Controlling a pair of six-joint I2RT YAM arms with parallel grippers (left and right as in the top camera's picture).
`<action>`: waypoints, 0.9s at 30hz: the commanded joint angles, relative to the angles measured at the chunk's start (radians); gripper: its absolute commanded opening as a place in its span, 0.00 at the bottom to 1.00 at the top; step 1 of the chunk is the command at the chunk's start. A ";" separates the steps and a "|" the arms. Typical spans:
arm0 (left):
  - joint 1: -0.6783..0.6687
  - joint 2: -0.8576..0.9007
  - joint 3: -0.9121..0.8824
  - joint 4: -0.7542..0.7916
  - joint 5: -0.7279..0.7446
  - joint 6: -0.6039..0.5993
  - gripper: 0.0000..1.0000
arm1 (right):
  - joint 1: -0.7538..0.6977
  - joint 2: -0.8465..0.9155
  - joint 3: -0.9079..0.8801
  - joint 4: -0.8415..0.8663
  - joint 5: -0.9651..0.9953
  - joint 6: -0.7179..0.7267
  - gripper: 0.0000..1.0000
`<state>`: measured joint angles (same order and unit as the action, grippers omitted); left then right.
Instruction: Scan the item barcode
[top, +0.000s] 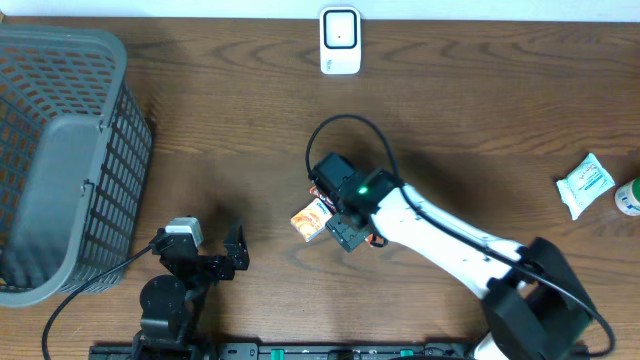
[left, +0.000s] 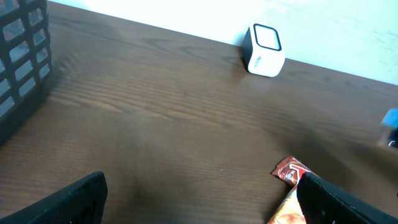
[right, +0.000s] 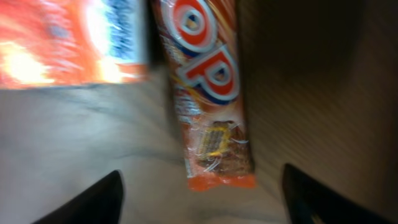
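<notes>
1. Snack bar (right: 208, 93) in an orange wrapper, flat on the worktop (top: 230, 120) at mid-frame overhead, lengthwise between the spread fingers (right: 93, 199) of the right gripper (top: 345, 230); gripper open, touching neither long edge.
2. Just beside the bar's left edge, an orange packet (top: 312, 220).
3. Barcode scanner (top: 340, 41) upright at top centre, by the worktop's far edge; a broad stretch of wood between it and the bar.
4. Left gripper (top: 232, 255) raised at lower left, jaws wide apart, holding nothing, with open wood ahead.
5. Grey mesh basket (top: 60, 150) along the left edge.
6. White sachet (top: 585, 183) near the right edge, well apart from both arms.
</notes>
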<state>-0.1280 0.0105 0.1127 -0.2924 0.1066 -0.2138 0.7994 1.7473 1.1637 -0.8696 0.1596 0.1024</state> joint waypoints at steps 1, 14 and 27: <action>0.002 -0.006 -0.014 -0.029 0.013 -0.009 0.98 | 0.048 0.043 -0.016 0.014 0.113 0.009 0.69; 0.003 -0.006 -0.014 -0.029 0.013 -0.009 0.98 | 0.072 0.224 -0.016 0.084 0.158 -0.004 0.50; 0.003 -0.006 -0.014 -0.029 0.013 -0.009 0.98 | 0.062 0.248 0.028 -0.002 -0.136 -0.063 0.01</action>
<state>-0.1280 0.0105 0.1127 -0.2924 0.1066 -0.2138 0.8749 1.9697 1.2179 -0.8318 0.3485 0.0845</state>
